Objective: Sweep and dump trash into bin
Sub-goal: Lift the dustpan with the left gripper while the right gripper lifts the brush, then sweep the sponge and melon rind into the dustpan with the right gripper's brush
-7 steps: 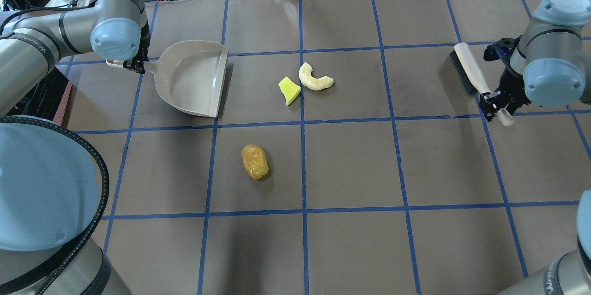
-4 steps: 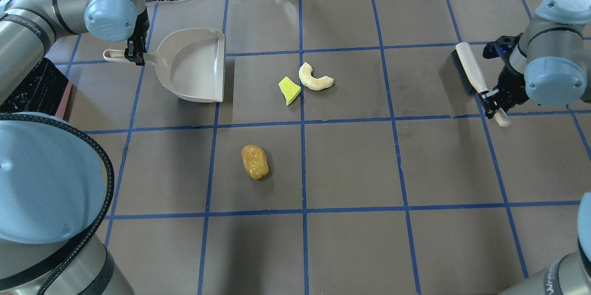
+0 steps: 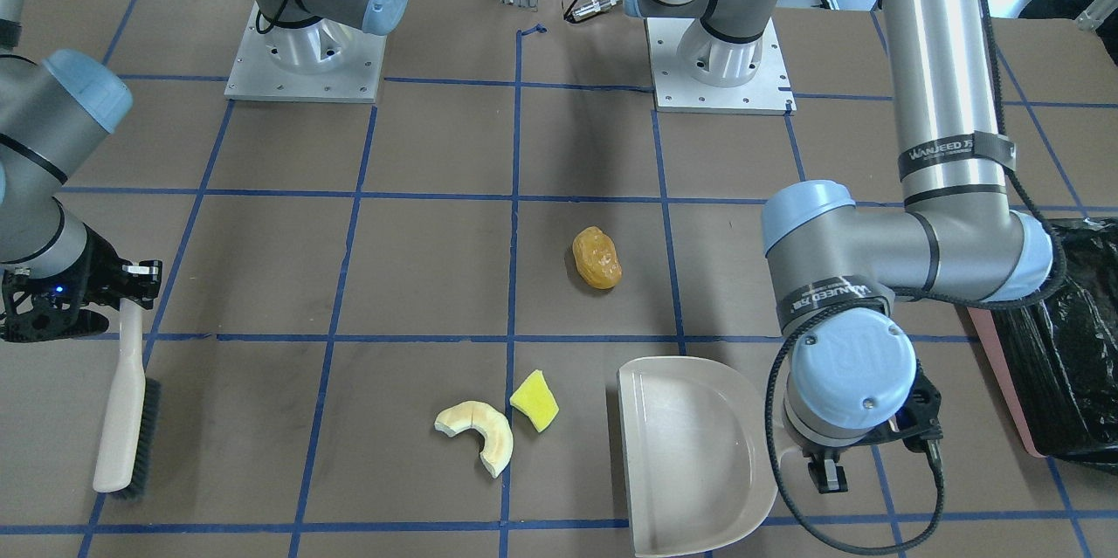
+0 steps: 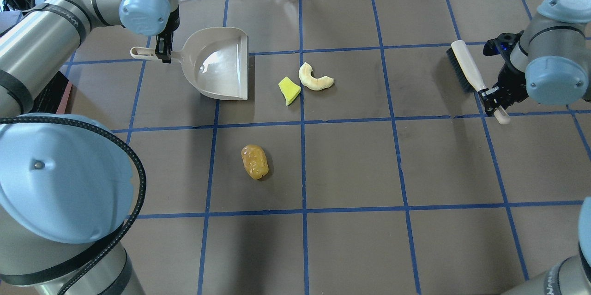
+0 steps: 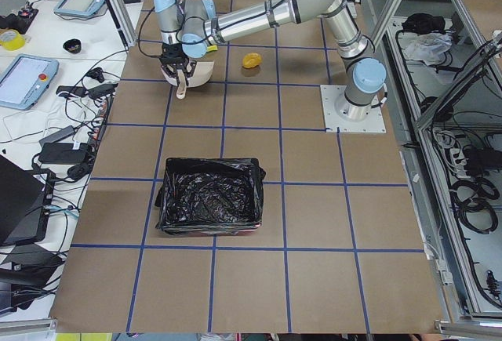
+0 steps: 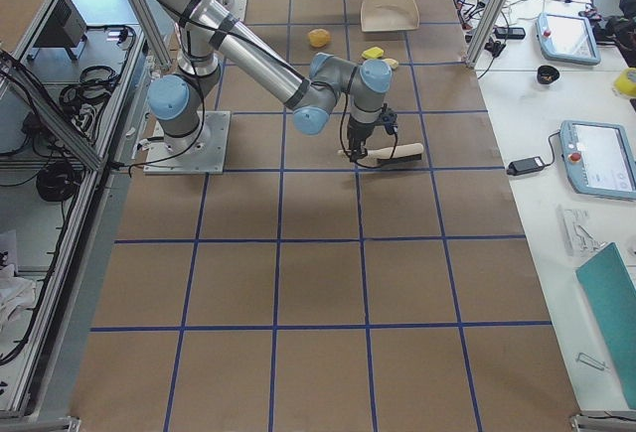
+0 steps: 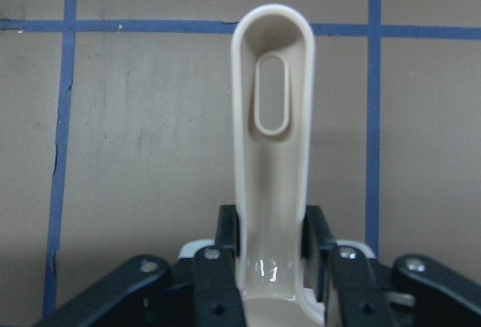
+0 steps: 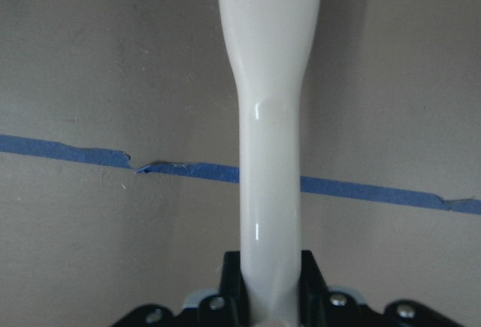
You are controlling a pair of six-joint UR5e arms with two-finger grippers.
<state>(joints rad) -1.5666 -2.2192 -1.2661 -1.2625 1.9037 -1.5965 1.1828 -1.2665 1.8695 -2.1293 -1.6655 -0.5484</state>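
Exterior left alone shows the whole bin

- Through the overhead camera I'm looking down from behind the robot's shoulders, facing 12 o'clock across the table.
- The front camera is facing back steeply, with the base plates at its 12 o'clock.
- Both are sharing the orange-brown lump, dustpan and brush.
- The end cameras are looking along the table from afar; the left one is catching the bin.
- The wrist cameras are peering closely down the handles.
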